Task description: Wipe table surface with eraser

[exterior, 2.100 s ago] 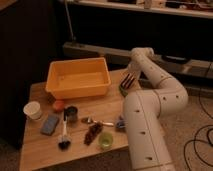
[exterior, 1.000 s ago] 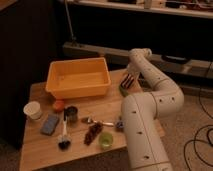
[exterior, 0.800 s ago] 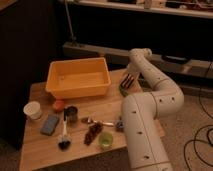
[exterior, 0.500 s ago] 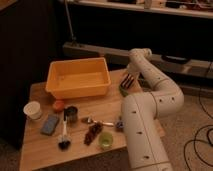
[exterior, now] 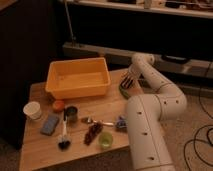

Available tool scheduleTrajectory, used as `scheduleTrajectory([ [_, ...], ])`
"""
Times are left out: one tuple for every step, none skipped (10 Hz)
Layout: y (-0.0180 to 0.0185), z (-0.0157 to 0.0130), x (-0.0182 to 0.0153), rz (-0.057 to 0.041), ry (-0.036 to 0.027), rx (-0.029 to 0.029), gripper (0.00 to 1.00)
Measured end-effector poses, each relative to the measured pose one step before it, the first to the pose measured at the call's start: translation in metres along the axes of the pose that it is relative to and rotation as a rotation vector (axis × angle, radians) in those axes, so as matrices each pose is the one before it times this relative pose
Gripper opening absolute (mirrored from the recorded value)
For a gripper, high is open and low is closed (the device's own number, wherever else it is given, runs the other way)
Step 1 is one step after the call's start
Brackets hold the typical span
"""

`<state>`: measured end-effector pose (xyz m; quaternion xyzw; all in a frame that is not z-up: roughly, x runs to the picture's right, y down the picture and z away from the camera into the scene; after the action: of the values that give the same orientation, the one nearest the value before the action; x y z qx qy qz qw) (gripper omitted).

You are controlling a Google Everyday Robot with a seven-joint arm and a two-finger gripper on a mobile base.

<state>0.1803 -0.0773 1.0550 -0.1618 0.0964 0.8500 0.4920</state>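
At the table's far right edge we see the gripper (exterior: pixel 126 83) pointing down just above a green item (exterior: pixel 124 93). The fingers are apart with nothing between them. The white arm (exterior: pixel 159 88) loops back to the robot's body (exterior: pixel 145 131), which stands against the right side of the table.

The table surface (exterior: pixel 42 154) is light wood and fills the lower left of the view. Most of it is cluttered:
- An orange bin (exterior: pixel 78 90) takes the far middle, just left of the gripper.
- A white cup (exterior: pixel 33 110) sits on the left side, with a small orange ball (exterior: pixel 58 105) and a dark can (exterior: pixel 71 114) beside it.
- A blue-grey block (exterior: pixel 50 124) lies flat near the left front, next to a brush (exterior: pixel 63 138).
- A spoon (exterior: pixel 98 121), a dark red clump (exterior: pixel 93 133), a green cup (exterior: pixel 105 140) and a small blue object (exterior: pixel 121 123) sit centre front, close to the robot's body.

Bare wood shows mainly along the front left and between the bin and the spoon.
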Motion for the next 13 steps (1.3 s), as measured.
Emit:
scheduleTrajectory([
  [0.00338, 0.00082, 0.00076, -0.00759, 0.00624, -0.00981, 0.65],
  [0.00069, 0.00003, -0.00032, -0.00159, 0.00244, -0.00556, 0.65],
  [-0.00037, -0.00071, -0.00092, -0.00098, 0.00001, -0.00392, 0.65],
  [0.00155, -0.00078, 0.0, -0.00419, 0.00055, -0.00441, 0.65],
  [0.00192, -0.00026, 0.0005, -0.00885, -0.00066, 0.00302, 0.65],
  [0.0002, 0.00056, 0.00045, -0.00659, -0.00021, 0.0083, 0.63],
  [-0.00013, 0.00158, 0.0009, -0.01051, 0.00201, 0.02701, 0.55],
  [-0.00002, 0.00253, 0.00121, -0.00298, 0.0039, 0.02552, 0.45],
  [0.00189, 0.00151, 0.00095, -0.00314, 0.00269, 0.02366, 0.35],
  [0.00034, 0.00113, 0.0002, -0.00506, -0.00097, 0.03211, 0.26],
  [0.00032, 0.00012, 0.00013, -0.00243, -0.00034, 0.01316, 0.13],
  [-0.0023, -0.00053, -0.00037, -0.00018, 0.00024, 0.00548, 0.05],
  [-0.00134, -0.0014, -0.00035, -0.01218, -0.00231, 0.02252, 0.01],
])
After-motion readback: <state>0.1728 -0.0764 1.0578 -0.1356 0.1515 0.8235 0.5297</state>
